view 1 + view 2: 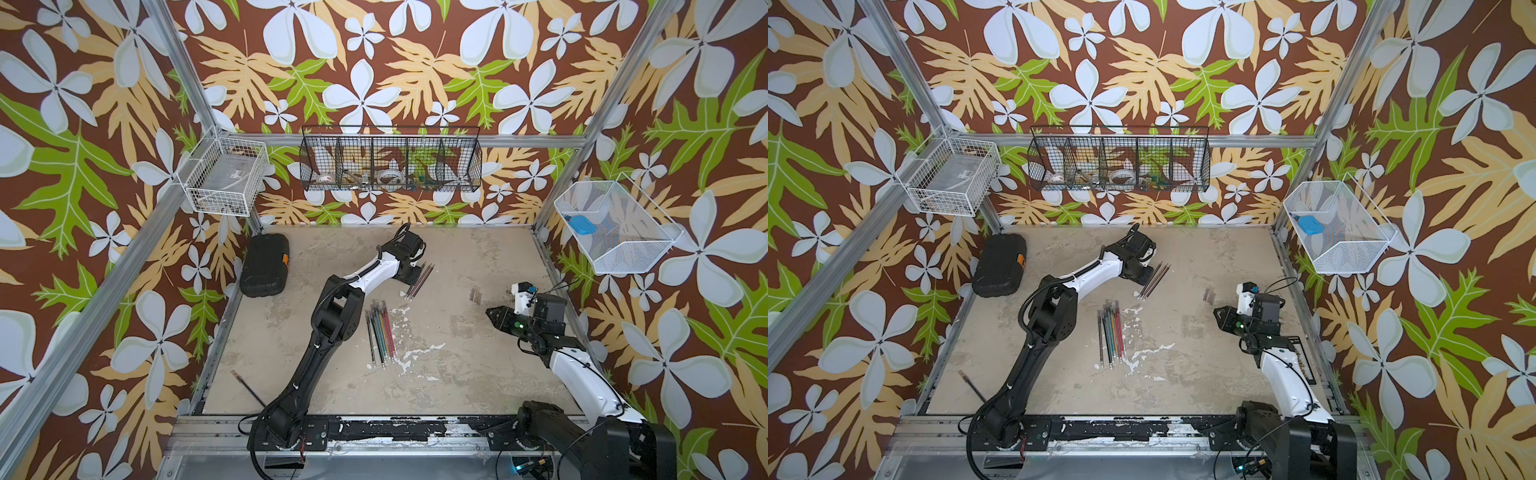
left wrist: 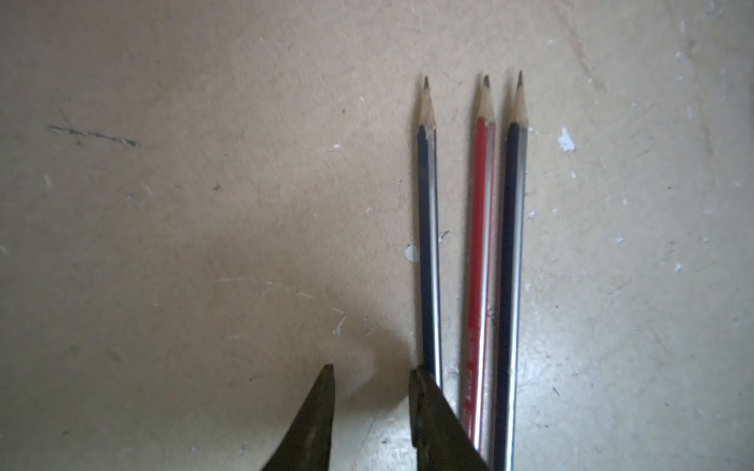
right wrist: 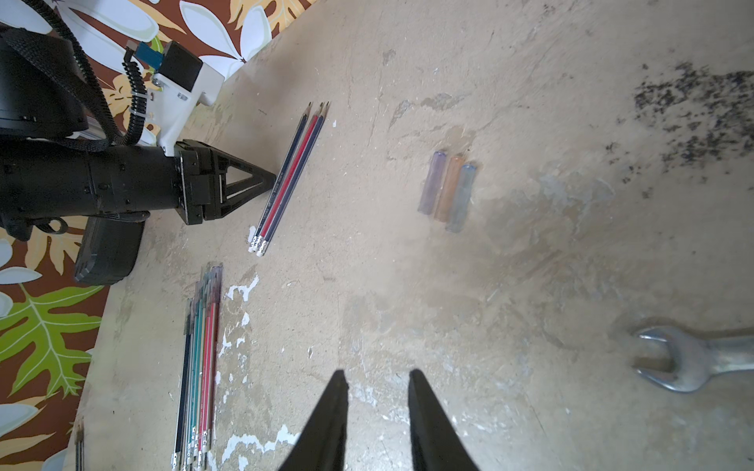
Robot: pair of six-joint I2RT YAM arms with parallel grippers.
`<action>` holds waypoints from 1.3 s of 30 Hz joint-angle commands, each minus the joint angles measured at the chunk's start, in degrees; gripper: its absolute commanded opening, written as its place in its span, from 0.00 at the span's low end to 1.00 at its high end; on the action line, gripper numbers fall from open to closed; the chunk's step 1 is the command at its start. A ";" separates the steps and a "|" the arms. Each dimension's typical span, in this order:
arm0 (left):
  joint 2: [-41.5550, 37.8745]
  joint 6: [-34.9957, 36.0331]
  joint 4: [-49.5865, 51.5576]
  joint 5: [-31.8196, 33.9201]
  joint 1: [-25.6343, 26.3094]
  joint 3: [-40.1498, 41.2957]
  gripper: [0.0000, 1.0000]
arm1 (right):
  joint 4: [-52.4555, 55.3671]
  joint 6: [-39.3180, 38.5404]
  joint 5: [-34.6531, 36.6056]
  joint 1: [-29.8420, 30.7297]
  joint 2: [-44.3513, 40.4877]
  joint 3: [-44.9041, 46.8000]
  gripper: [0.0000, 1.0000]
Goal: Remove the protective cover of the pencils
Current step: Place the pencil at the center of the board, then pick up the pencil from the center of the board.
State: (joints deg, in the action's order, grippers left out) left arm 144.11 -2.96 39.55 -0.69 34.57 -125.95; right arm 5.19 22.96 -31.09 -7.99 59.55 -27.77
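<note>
My left gripper (image 2: 372,369) hangs low over the table (image 2: 163,204) with its fingers parted and only bare surface between them, so I grasp nothing. One fingertip (image 2: 424,391) sits right at the nearest of three sharpened pencils (image 2: 481,265), though I cannot tell whether it touches. These three, two dark blue and one red, lie flat and side by side toward the back of the table, with bare points aimed at the back wall. My right gripper (image 3: 377,373) hovers above the right side of the table, its fingers likewise apart and empty. The rest of the pencils (image 1: 380,332) lie in a tight bundle mid-table, nearer the front, in black, teal, green, yellow and red. In the right wrist view their far ends look sheathed in clear covers (image 3: 212,281). Three translucent caps (image 3: 449,189), purple, orange and blue, lie in a row side by side, well apart from every pencil. A wrench (image 3: 693,359) lies near my right gripper, and a black case (image 1: 266,270) rests in the back left corner.
</note>
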 commanded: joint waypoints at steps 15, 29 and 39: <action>-1.47 -0.55 0.81 0.01 1.15 -0.61 0.34 | -0.62 -0.09 -0.02 -0.01 -0.22 0.05 0.29; -20.76 -2.62 -5.25 -5.93 0.45 11.94 0.34 | -0.58 -0.37 0.51 -0.01 2.54 -0.03 0.29; -57.40 -7.67 -31.32 -18.46 -3.17 54.25 0.37 | 0.67 2.44 11.31 18.68 6.38 -5.06 0.29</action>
State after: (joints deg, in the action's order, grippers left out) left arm 91.81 -9.26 17.87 -16.14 31.86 -76.66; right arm 6.00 22.87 -25.17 5.76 64.51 -31.59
